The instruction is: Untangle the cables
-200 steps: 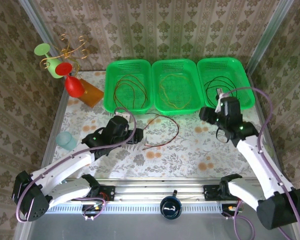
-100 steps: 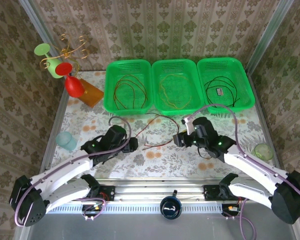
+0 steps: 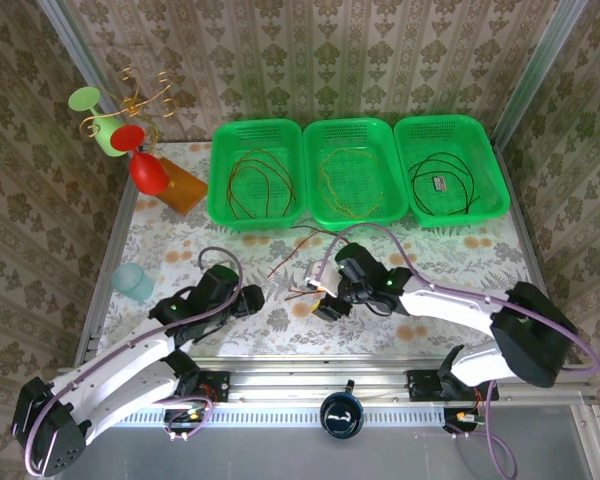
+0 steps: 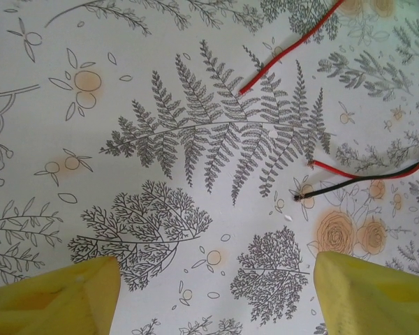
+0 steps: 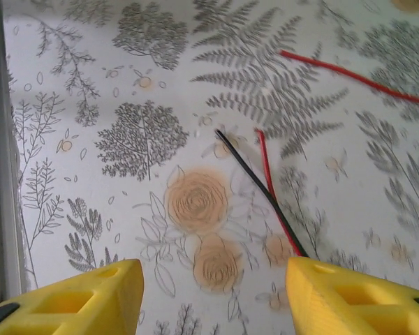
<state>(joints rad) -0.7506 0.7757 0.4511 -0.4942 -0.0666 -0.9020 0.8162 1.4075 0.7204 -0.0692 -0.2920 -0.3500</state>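
Now, Tech, where are the cables?

Sorted coils lie in the baskets (image 3: 306,170) along the far edge of the table (image 3: 460,270). The loose ones remain mid-table, just in front of the baskets: a red strand (image 4: 293,45), and a black strand (image 5: 255,176) paired with a second red one. Their ends lie free on the cloth.

How will they handle?

Expect light, limp wire, far too thin to resist a pull and likely to slide. Pinch close to a free end, low against the table. A grip at mid-span would probably drag the neighbouring loops along.

State of the fingers?

The left gripper (image 4: 216,300) has its jaws spread with nothing between them. The right gripper (image 5: 213,293) is likewise spread. The black strand runs toward its right finger (image 5: 363,293) but is not pinched.

Changes over the last second?

The right gripper stood by the right-hand basket near the far right corner. It now hangs low over the loose ends. The left gripper has drawn back toward the near edge.
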